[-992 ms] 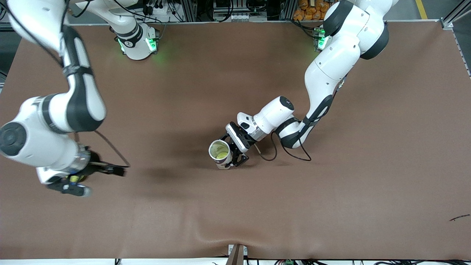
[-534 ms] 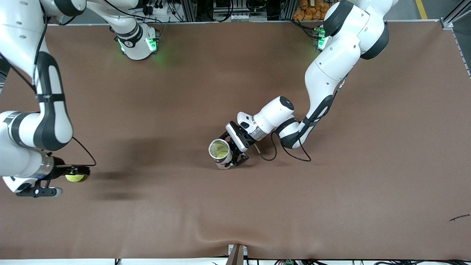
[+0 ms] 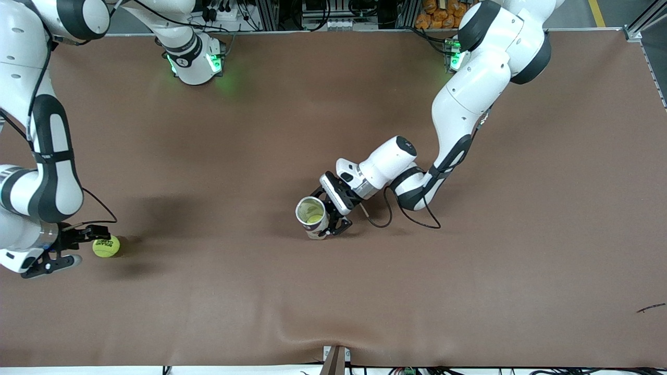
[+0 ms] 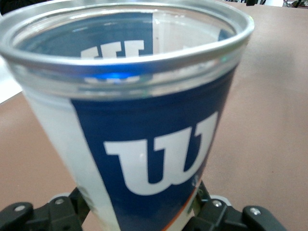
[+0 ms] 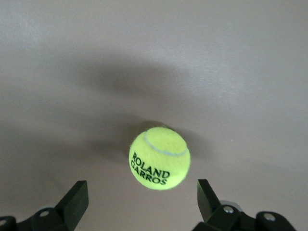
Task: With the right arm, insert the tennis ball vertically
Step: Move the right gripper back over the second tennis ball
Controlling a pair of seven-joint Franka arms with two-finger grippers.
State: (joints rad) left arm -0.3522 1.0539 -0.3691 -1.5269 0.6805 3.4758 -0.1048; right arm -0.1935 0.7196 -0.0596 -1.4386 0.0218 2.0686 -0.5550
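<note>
tennis ball (image 3: 106, 246) on the brown table (image 3: 469, 291) at the right arm's end, nearest the front camera; right gripper (image 3: 65, 245) beside it, fingers (image 5: 72, 202) spread wide, ball lying free beyond their tips; mid-table, left gripper (image 3: 333, 216) clamped on the upright open can (image 3: 311, 216), a ball inside.

A wide brown cloth-covered counter (image 3: 333, 291) fills the view, wrinkled at its near edge; cluttered metal-framed shelving (image 3: 333, 13) lines its top edge.
</note>
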